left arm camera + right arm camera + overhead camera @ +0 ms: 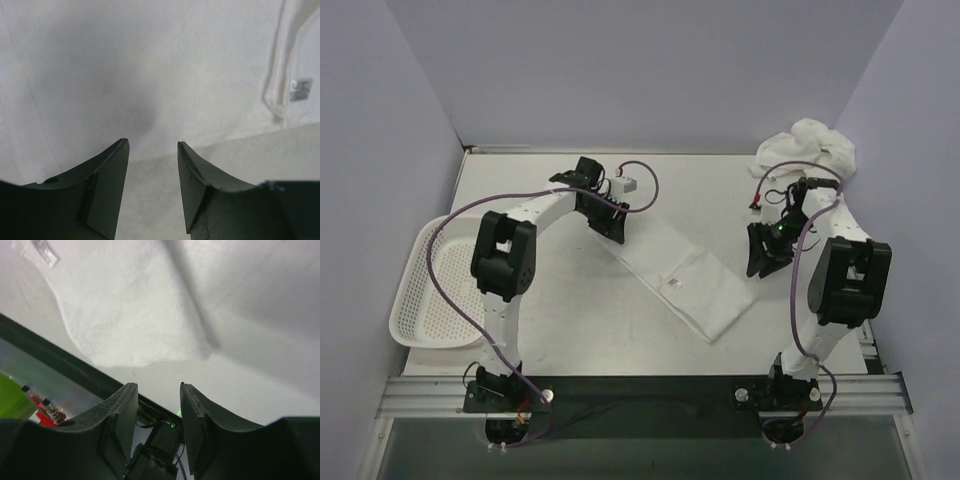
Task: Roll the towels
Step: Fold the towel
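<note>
At the upper-left end of the towel, I should pinch the whole edge evenly; left gripper and right gripper both gape, holding nothing.

Printed matter on the work surface: none legible.
The flat folded towel carries a small white care label with lines of grey print, too small and blurred to read in any view.

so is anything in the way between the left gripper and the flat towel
Nothing visible is. The left gripper hangs open right at the end of the flat towel, and its wrist view shows only the cloth and bare table ahead of it.
</note>
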`<state>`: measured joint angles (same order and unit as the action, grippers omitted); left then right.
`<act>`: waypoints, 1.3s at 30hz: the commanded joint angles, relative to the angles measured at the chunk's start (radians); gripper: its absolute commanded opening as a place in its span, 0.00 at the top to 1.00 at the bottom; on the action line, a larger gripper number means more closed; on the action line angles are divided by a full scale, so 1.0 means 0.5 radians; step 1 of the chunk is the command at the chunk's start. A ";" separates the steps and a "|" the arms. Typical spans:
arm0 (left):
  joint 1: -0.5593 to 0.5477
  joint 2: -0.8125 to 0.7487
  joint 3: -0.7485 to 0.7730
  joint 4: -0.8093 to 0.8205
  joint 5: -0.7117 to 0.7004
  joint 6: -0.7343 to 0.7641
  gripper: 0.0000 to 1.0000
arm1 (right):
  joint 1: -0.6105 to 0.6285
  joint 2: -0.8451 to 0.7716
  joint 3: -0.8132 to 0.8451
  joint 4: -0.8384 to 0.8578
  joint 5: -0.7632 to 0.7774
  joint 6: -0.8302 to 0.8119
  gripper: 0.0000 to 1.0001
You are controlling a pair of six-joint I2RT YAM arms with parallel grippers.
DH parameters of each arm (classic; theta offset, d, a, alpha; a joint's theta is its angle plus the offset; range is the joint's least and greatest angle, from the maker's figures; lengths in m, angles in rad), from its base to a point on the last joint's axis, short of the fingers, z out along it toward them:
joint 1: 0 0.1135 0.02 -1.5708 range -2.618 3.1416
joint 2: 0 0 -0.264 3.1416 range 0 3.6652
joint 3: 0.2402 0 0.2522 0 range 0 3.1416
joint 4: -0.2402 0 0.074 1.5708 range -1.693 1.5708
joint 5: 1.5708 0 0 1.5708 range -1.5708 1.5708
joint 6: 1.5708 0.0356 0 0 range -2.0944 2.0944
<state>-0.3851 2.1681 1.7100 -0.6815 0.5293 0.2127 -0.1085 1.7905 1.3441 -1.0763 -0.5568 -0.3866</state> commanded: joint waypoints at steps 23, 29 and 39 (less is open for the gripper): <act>0.077 0.369 0.244 0.458 0.079 -0.355 0.63 | 0.545 0.521 -0.062 0.321 -0.168 0.288 1.00; 0.261 0.551 0.802 0.341 0.386 -0.551 0.54 | 0.824 0.527 0.055 0.263 -0.503 0.381 0.89; 0.212 -0.645 -0.682 0.801 0.782 -0.756 0.53 | 0.490 0.101 0.005 0.355 -0.583 0.469 0.85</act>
<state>-0.2272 2.0270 1.4948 -0.4347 0.8047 -0.0978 0.1734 1.9339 1.3277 -0.8783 -0.7891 -0.1993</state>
